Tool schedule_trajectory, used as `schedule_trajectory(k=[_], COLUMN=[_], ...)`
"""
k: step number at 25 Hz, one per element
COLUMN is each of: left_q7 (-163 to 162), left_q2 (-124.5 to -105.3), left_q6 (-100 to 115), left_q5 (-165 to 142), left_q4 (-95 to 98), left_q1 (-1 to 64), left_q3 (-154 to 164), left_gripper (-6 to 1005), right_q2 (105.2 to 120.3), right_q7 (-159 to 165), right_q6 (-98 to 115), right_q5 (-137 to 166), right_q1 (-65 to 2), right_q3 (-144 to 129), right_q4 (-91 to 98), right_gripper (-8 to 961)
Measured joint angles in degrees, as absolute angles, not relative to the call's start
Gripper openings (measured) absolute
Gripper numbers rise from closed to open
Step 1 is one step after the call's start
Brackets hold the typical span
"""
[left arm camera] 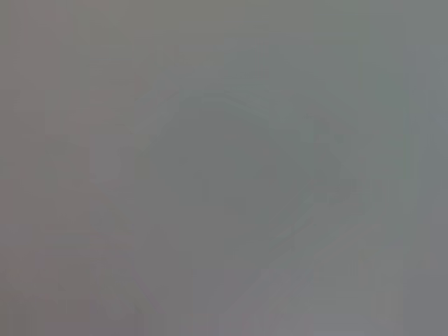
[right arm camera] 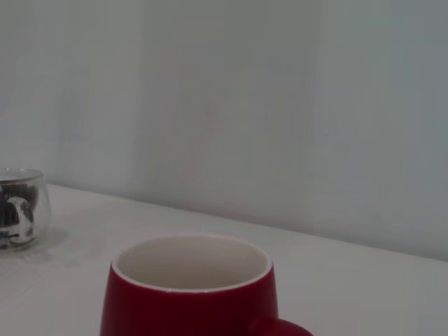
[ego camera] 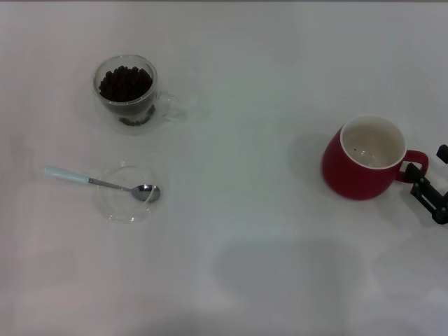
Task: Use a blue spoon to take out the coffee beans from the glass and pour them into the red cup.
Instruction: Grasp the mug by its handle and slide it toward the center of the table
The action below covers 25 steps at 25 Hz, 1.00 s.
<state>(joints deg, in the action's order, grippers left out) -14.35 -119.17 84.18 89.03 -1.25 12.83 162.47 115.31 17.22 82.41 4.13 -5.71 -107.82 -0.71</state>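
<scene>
Right end effector (ego camera: 428,190) at red cup (ego camera: 364,158) handle, grip state unreadable. Left end effector unseen. Blue spoon (ego camera: 98,182) far across bench (ego camera: 245,231), leftward, long axis side-to-side, bowl in glass dish (ego camera: 126,192). Left arm likely nearer. Beyond: glass (ego camera: 127,94) full of coffee beans (ego camera: 125,83).

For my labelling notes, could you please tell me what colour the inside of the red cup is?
Cream-white inside the red cup, clearest in the head view.

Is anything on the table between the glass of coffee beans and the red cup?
No. In the head view the stretch of table between the glass and the red cup is bare; the blue spoon lies nearer the robot, off that line.
</scene>
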Motion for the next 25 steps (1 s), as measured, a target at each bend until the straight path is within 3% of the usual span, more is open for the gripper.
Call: schedule_trajectory(k=[5, 10, 13, 25], left_q7=[-13.5, -13.5, -13.5, -13.4], left_q2=[-119.19, -119.18, -119.18, -119.18], left_q6=[84.2, 84.2, 84.2, 83.9], left_q5=[89.1, 89.0, 89.0, 89.3], left_q4=[-1.2, -1.1, -1.1, -1.1], left_q1=[12.8, 12.8, 12.8, 12.6], left_q3=[162.4, 162.4, 162.4, 162.3], left_gripper=[624, 624, 624, 623], right_q2=[115.32, 115.31, 115.34, 115.40], right_q7=[17.0, 16.9, 16.9, 16.9], right_q6=[82.2, 82.2, 82.1, 78.5], right_q5=[4.0, 4.3, 4.5, 4.7], right_q1=[-5.7, -5.7, -5.7, -6.2], right_q3=[-107.8, -107.8, -108.0, -111.5], right_q4=[-0.7, -0.3, 0.1, 3.6], right_gripper=[703, 482, 282, 178])
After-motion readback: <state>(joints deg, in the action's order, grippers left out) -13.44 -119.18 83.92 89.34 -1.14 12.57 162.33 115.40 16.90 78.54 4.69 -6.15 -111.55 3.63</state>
